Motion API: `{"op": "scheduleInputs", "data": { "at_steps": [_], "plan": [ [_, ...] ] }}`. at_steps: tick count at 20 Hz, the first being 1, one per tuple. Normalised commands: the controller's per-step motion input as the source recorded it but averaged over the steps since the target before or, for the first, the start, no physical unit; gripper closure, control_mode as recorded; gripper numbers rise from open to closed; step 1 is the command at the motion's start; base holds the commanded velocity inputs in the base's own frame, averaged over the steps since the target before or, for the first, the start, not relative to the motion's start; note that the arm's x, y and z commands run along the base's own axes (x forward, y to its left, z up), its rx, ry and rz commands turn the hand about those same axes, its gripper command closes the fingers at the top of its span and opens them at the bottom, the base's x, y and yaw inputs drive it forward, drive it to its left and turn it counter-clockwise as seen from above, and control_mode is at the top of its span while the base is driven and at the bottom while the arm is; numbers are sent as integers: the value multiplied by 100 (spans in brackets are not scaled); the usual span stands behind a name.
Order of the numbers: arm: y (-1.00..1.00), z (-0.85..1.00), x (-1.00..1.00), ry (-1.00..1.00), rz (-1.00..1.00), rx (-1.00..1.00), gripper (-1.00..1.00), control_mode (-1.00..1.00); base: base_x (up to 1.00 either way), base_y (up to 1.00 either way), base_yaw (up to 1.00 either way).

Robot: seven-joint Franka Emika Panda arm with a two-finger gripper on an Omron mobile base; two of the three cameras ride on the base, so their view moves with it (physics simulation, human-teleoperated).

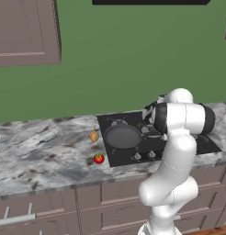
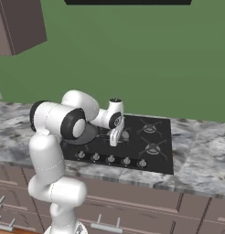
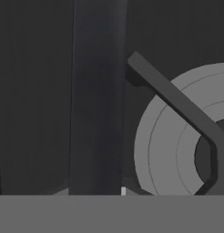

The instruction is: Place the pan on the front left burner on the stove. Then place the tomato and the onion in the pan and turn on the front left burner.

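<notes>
One marbled counter and one black stove with four burners were seen. One pan was set over the front left burner, its handle clenched in the claw. At the pan's nine o'clock, one onion lay; at seven o'clock, one tomato.

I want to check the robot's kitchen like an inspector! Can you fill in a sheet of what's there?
Surface: grey marbled counter with flat black stove.
Job's things: round dark frying pan on the stove's front left burner; small red tomato and yellow-brown onion on the counter beside the stove.
Clutter: nothing seen.
Grippers: fingers shut on the pan's long dark handle.
Cables: nothing seen.
Surroundings: green wall, brown cabinets.
</notes>
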Motion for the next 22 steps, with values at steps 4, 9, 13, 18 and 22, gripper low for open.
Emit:
{"op": "scheduleInputs", "data": {
  "at_steps": [4, 9, 13, 18, 22],
  "plan": [
    [-1, -20, 18, 0, 0, 0, 100, -100, 0, 0, 0],
    [0, -30, 9, 0, 0, 0, 100, -100, 0, 0, 0],
    [0, -34, 10, 2, 0, 0, 100, -100, 0, 0, 0],
    [0, -31, 1, 1, 0, -1, 100, -100, 0, 0, 0],
    [0, -23, 0, 0, 0, -3, -100, -100, 0, 0, 0]
  ]
}}
